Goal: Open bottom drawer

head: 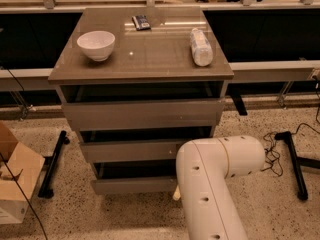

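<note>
The bottom drawer (132, 185) is the lowest of three grey-brown handleless fronts in the cabinet (142, 66). A dark gap shows above its front panel. My white arm (212, 184) reaches in from the lower right and covers the drawer's right end. The gripper (176, 194) is almost wholly hidden behind the arm. Only a small pale tip shows at the right end of the bottom drawer's front. The middle drawer (130, 150) and the top drawer (142, 115) sit above it.
On the cabinet top are a white bowl (96, 44), a plastic bottle (201, 46) lying on its side and a small dark packet (141, 22). A cardboard box (12, 184) stands at left. Black stand legs (52, 164) (295, 164) and cables (272, 154) lie on the floor.
</note>
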{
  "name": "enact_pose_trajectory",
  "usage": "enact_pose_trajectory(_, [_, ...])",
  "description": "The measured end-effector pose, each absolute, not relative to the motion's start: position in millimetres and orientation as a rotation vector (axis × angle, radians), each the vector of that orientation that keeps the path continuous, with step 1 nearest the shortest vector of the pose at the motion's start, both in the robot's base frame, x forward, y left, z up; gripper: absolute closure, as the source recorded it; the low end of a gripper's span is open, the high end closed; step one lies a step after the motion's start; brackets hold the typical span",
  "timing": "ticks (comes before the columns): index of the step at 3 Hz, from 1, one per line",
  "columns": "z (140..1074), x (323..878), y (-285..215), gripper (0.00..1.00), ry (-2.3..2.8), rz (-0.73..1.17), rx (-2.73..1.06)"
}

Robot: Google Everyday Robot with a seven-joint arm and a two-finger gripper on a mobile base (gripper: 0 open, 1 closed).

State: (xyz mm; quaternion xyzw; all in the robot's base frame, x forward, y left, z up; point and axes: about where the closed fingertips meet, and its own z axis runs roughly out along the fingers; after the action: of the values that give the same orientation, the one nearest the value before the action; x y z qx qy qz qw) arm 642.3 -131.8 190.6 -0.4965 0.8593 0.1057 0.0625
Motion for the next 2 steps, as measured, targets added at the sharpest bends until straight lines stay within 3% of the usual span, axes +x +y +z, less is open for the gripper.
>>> enact_pose_trajectory(2, [197.9,638.0,-119.2,0.0,2.529,0.268,-1.593])
